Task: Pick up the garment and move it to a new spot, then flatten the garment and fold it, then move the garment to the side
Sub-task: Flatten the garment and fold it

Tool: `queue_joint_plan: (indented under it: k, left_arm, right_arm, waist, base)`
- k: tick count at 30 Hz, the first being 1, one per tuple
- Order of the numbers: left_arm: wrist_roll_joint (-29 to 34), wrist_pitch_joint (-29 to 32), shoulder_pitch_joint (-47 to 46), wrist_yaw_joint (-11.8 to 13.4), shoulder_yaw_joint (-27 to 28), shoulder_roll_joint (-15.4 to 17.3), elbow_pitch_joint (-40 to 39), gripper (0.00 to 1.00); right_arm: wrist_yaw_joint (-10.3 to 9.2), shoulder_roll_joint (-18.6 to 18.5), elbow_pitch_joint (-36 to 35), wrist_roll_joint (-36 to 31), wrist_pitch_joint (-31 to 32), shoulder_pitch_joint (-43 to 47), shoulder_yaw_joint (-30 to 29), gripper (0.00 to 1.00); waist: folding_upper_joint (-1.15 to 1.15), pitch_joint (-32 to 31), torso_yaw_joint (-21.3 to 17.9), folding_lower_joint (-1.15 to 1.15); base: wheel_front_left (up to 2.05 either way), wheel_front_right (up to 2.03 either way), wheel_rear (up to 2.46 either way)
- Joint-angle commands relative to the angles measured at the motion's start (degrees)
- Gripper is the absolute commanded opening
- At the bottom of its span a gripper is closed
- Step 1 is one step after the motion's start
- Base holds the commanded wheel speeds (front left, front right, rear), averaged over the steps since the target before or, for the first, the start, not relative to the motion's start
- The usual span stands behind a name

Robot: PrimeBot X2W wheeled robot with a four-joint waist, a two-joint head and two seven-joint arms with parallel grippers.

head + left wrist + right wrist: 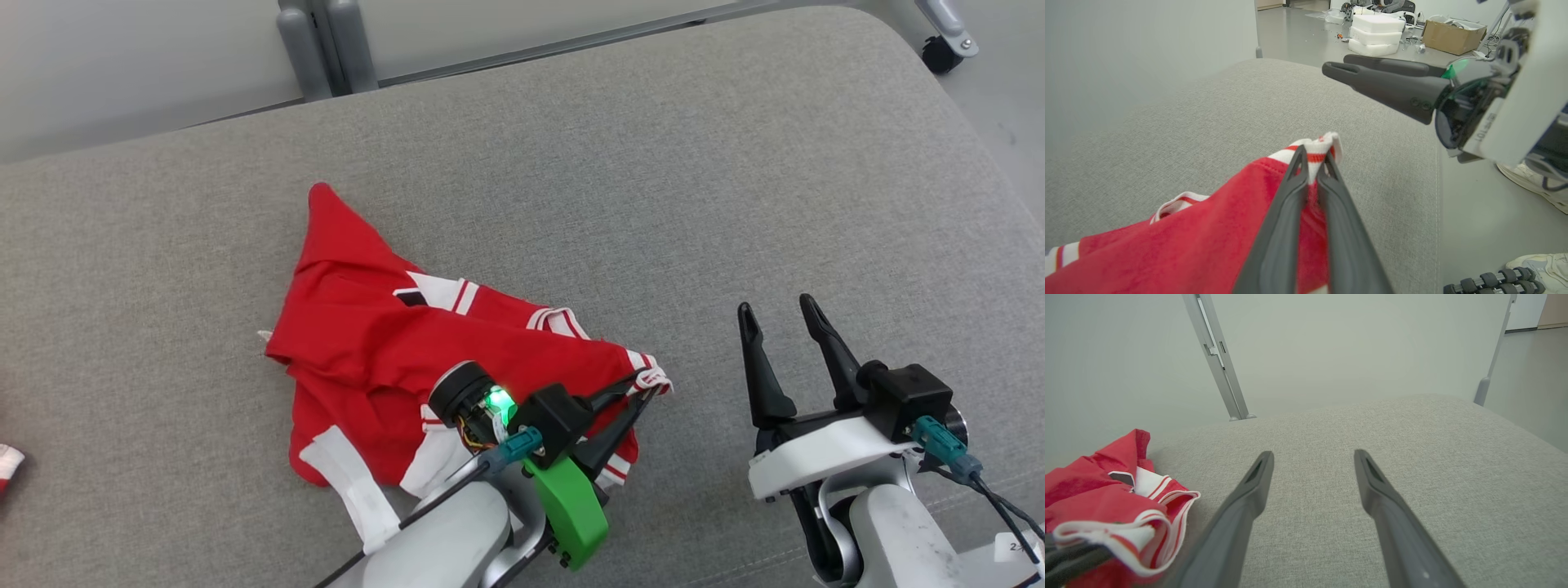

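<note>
- garment [367, 351]: red, with white-and-red striped trim, crumpled in a loose heap on the grey padded surface [653, 163], left of centre in the head view
- one pointed red corner of it sticks out toward the far edge; white trim bands lie at the near edge
- left gripper [647, 385]: fingers pinched nearly together on the striped white cuff at the garment's right-hand corner
- left wrist view: left gripper [1313, 157] has the striped cuff squeezed between the tips, a bit of white trim poking out past them; the rest of the garment [1200, 241] bunches under and left of the fingers
- the pinched corner is off the surface
- left forearm crosses over the near part of the garment; green bracket [571, 506] on the wrist
- right gripper [776, 307]: jaws spread wide, holding nothing
- it sits to the right of the garment, near the pinched corner but apart, with bare grey surface between them
- right wrist view: right gripper [1313, 455] points across bare surface; garment [1098, 498] is off to the left of the left finger, not between the fingers
- left wrist view also catches the right gripper [1337, 64] beyond the cuff, fingers seen side-on, not touching the cloth
- edge of another red-and-white cloth [8, 465] at the head view's left edge, well apart from the garment
- background: grey metal legs [326, 49] past the far edge, white foam blocks [1376, 34], cardboard box [1453, 36], a shoe [1531, 181] on the floor
</note>
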Motion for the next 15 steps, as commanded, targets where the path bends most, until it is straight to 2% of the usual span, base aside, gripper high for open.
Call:
queue_joint_plan:
  k: [1,5,8,15]
  left_arm:
    - [-0.2,-0.8,-1.1,-0.1,-0.5,-0.3,1.1,0.99]
    - [-1.2,-2.6,-2.2,0.0,-0.2,-0.8,3.1,1.0]
    - [-1.5,-3.5,-2.4,1.1,1.8,-0.5,3.3,1.0]
    - [-1.6,-3.9,1.7,5.8,12.0,4.7,-1.3,1.0]
  right_arm:
    - [-0.05,-0.1,0.0,-0.4,-0.2,-0.3,0.0,1.0]
    - [-0.05,-0.2,0.3,-1.0,-0.2,0.5,-0.4,1.0]
    - [-0.06,-0.1,0.6,-1.4,-0.2,1.1,-0.6,1.0]
    - [-0.06,-0.2,1.0,-1.3,-0.2,2.0,-0.3,1.0]
  waist:
    - [0.0,-0.5,0.5,0.0]
    - [0.0,-2.0,2.2,0.0]
    - [0.0,-3.4,3.9,0.0]
    - [0.0,-6.1,7.6,0.0]
  base:
    - [0.0,0.0,0.0]
    - [0.0,0.0,0.0]
    - [0.0,0.0,0.0]
    - [0.0,0.0,0.0]
